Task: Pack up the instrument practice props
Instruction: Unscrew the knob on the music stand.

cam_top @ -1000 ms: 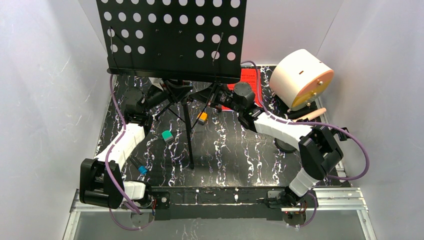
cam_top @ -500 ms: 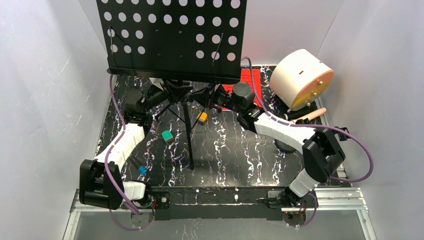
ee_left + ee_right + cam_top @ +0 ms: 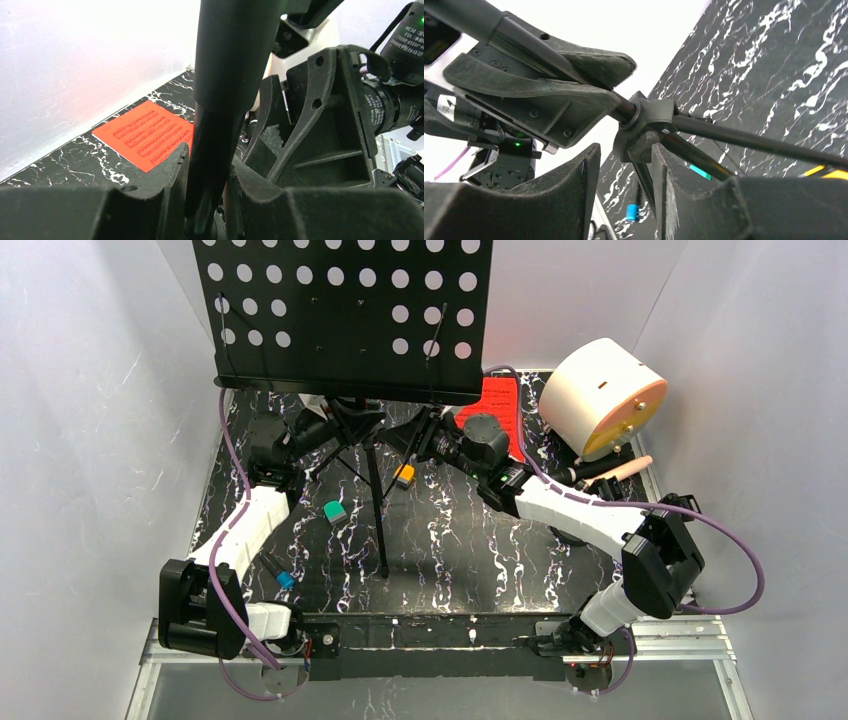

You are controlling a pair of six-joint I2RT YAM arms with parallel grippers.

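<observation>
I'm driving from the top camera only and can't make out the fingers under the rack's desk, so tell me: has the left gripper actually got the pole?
Observer: Yes. In the left wrist view the left gripper is shut on the rack pole, with a finger against each side.
Operator: Where on the pole?
Observer: On the thinner lower tube, just below the wider sleeve.
Operator: And the right one?
Observer: The right gripper has its jaws apart. The leg hub sits at the mouth of the gap, not clamped.
</observation>
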